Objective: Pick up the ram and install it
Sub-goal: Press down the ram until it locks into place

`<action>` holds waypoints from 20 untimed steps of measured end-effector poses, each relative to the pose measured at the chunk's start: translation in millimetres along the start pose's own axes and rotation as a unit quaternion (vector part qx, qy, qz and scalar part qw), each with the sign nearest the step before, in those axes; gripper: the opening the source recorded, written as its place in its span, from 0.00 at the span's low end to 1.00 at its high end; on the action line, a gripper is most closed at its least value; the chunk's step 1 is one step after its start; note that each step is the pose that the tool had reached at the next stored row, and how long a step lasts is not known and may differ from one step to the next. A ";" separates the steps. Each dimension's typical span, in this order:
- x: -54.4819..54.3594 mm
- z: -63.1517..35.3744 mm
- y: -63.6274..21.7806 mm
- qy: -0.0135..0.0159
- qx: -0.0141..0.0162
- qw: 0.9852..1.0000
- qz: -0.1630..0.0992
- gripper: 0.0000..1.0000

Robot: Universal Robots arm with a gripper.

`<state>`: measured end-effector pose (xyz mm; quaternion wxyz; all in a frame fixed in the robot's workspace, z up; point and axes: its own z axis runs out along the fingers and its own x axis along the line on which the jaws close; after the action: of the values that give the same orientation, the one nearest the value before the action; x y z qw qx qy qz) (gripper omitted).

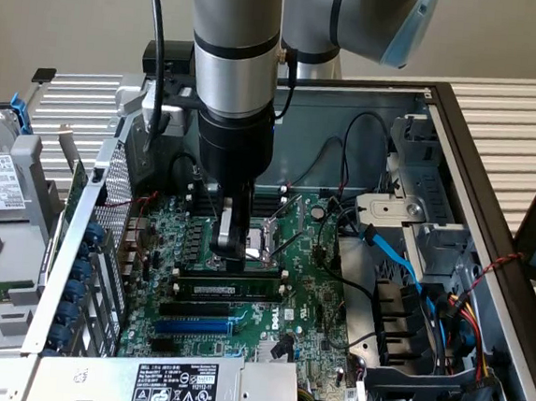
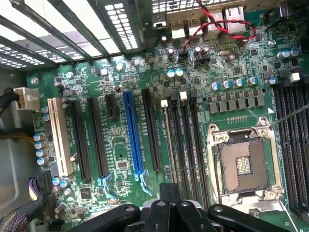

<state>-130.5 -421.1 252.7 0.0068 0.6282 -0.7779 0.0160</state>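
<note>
Your long, thin green ram stick (image 1: 232, 288) with black chips and a white label stands on edge in a black memory slot on the green motherboard (image 1: 307, 288), just above the blue expansion slot (image 1: 199, 327) in the exterior view. Your black gripper (image 1: 233, 245) hangs just above the stick, fingers clenched together, holding nothing. Beside it lies the silver processor socket (image 2: 245, 164), inside the open grey metal computer case (image 1: 460, 152).

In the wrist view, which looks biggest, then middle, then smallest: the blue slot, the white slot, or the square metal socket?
1. Square metal socket
2. Blue slot
3. White slot

The white slot is shorter than the blue one.
</note>
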 end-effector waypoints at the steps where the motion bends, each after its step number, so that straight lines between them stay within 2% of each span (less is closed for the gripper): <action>1: 0.0 0.0 0.0 0.000 0.000 1.000 0.007 0.11; 5: 0.0 0.0 0.0 0.001 -0.001 0.999 0.034 0.11; 10: 0.0 0.0 0.0 0.001 -0.002 0.998 0.069 0.11; 15: 0.0 0.0 0.0 0.002 -0.003 0.995 0.103 0.11; 20: 0.0 0.0 0.0 0.002 -0.004 0.991 0.137 0.11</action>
<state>-130.4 -421.1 252.7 0.0086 0.5153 -0.8568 0.0152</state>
